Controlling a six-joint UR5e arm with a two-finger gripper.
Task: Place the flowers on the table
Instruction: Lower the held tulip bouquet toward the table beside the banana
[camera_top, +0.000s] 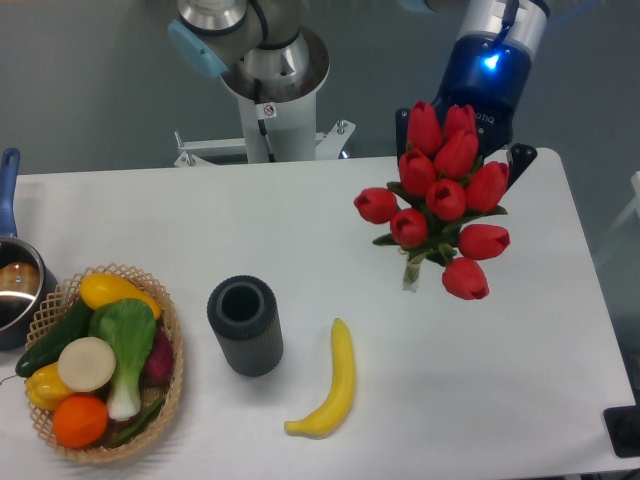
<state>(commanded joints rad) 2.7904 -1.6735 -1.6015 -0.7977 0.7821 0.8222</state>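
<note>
Your pincer (470, 150), upper right of the frame, is mostly hidden behind the blooms, so you cannot see its jaws; judging by the bunch hanging there, it is likely holding it. The red tulips with green leaves and tied stems (438, 200) sit stems-down above the white matte bench (300, 215), right of centre. The yellow banana (335, 385) and dark ribbed cylinder (245, 325) lie well apart, leaving landing room.
</note>
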